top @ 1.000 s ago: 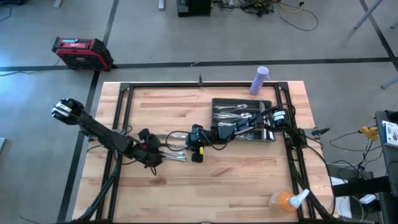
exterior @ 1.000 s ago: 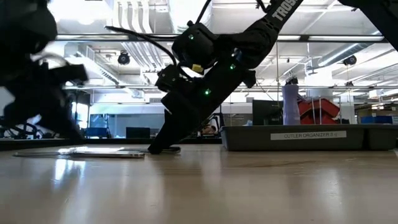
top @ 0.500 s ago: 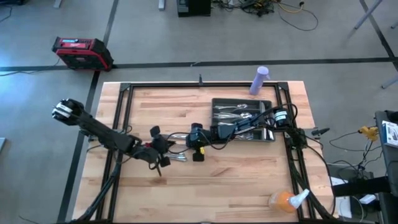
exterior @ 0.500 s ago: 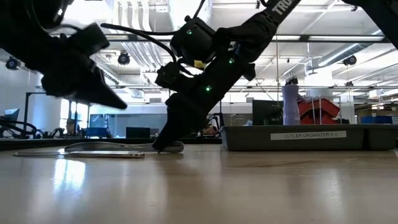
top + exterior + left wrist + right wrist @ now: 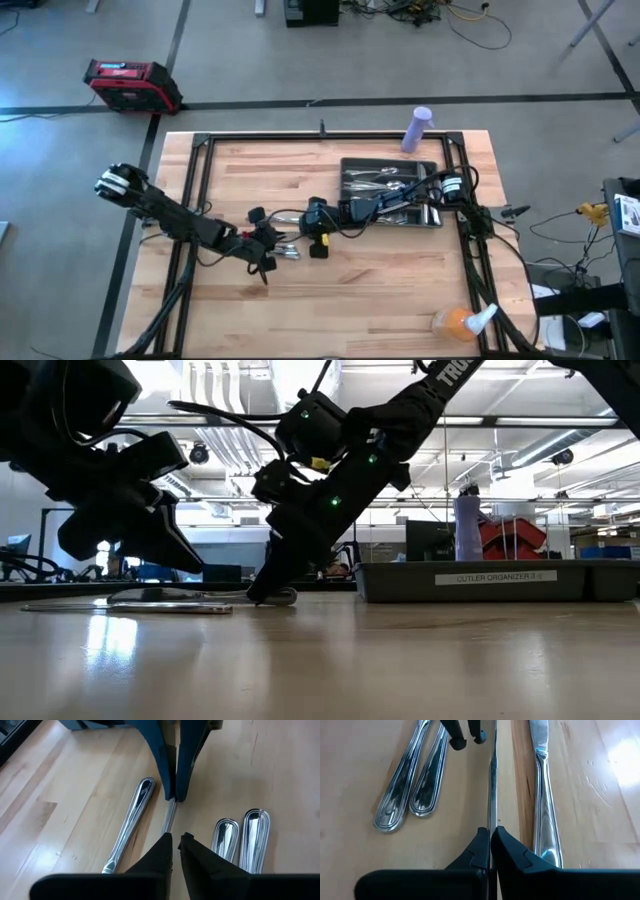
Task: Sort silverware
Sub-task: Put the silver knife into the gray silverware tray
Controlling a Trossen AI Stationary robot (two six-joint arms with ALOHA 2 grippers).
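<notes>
Right jaws [image 5: 490,838] pinching silverware [image 5: 493,780]

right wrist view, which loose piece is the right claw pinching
The thin piece standing on edge, running straight into the right claw. The two handles on one side and the knife on the other lie flat, untouched.

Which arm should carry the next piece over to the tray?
Right. Its gripper is already pinching a thin piece and its arm reaches back over the tray; the left gripper is farther away.

Four loose silverware [image 5: 540,800] pieces
</notes>
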